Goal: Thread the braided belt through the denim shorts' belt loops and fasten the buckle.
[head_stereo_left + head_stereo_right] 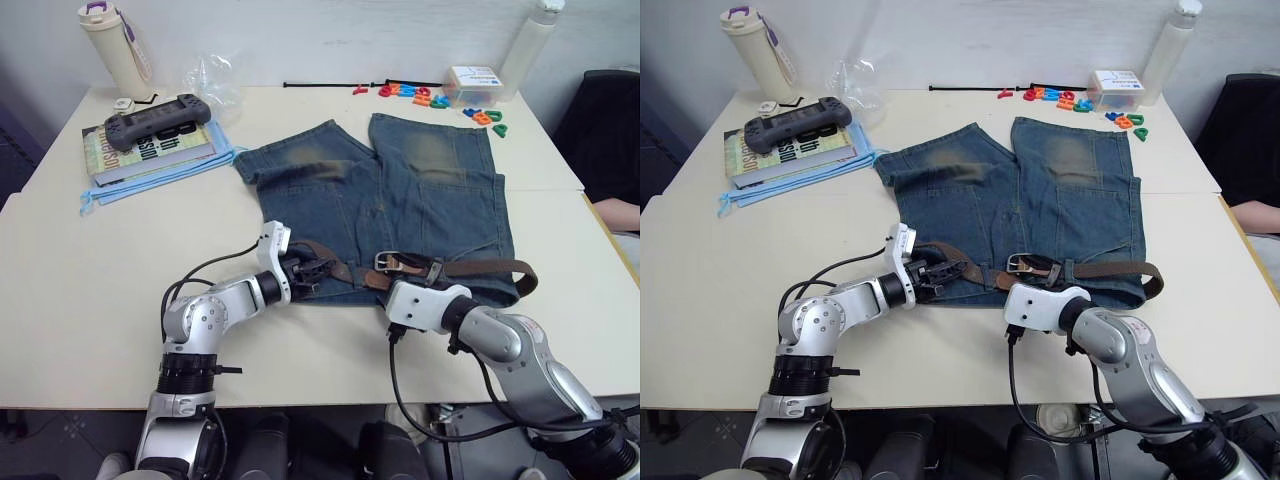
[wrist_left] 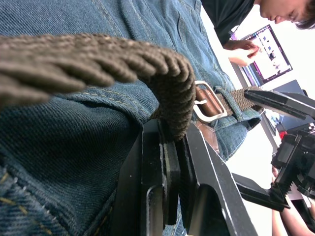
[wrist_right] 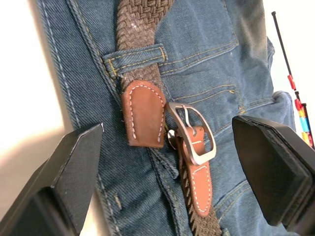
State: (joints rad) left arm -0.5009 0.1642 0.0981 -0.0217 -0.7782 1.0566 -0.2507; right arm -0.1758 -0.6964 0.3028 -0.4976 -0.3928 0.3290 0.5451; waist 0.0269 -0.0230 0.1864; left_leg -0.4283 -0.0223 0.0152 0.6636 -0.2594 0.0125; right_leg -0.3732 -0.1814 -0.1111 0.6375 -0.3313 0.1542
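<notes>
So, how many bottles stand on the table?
2. One cream bottle with a purple lid at the far left corner, one white bottle at the far right, beside the clear box.

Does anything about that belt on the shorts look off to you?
Yes. The braided belt is not fastened: its tan tip lies beside the buckle, not through it. On the robot's left, the belt humps up off the denim shorts, pinched in the left gripper.
</notes>
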